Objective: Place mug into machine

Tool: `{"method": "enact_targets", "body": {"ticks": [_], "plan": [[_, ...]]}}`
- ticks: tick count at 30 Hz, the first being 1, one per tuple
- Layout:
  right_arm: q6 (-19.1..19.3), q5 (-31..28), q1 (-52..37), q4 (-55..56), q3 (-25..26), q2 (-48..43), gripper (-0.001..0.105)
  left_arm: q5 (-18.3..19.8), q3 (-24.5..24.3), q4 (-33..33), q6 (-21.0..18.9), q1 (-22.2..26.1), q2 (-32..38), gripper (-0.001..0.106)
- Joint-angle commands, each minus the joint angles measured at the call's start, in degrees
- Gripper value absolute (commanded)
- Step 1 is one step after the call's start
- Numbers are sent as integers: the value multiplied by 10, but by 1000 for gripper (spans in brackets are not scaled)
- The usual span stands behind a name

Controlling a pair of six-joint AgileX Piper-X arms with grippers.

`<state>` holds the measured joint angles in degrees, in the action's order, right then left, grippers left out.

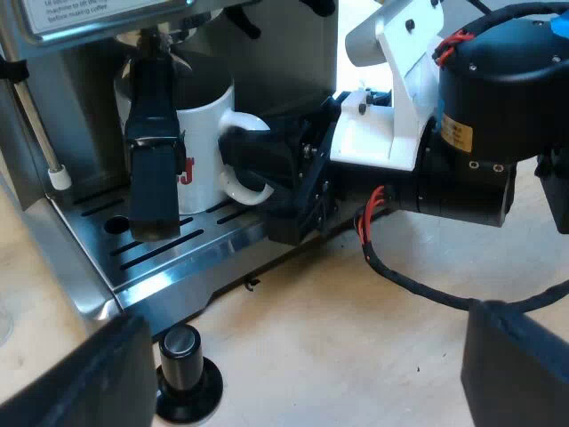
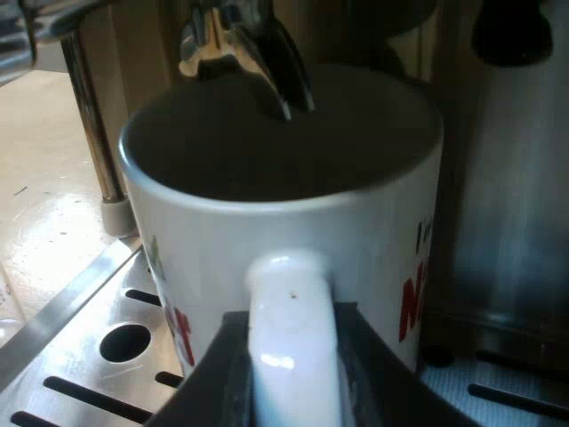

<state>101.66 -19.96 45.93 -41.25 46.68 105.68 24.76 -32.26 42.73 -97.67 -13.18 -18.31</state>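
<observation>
Drip tray: handle partly hides mug.

The mug is white, with red lettering on its side and a dark inside. The drip tray is shiny silver steel, striped with dark slots and pierced by one dark round hole. The handle is black. The right tool is black. The tamper has a glossy black knob. The counter is pale wood.
</observation>
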Motion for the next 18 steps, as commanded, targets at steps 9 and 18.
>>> {"method": "enact_targets", "body": {"ticks": [9, 18], "plan": [[25, 33, 4, -5, 5, 0, 0, 6, -1, -6, 2, 0, 2, 71], [41, 29, 4, -5, 5, 0, 2, 6, -1, -6, 2, 0, 2, 71]]}}
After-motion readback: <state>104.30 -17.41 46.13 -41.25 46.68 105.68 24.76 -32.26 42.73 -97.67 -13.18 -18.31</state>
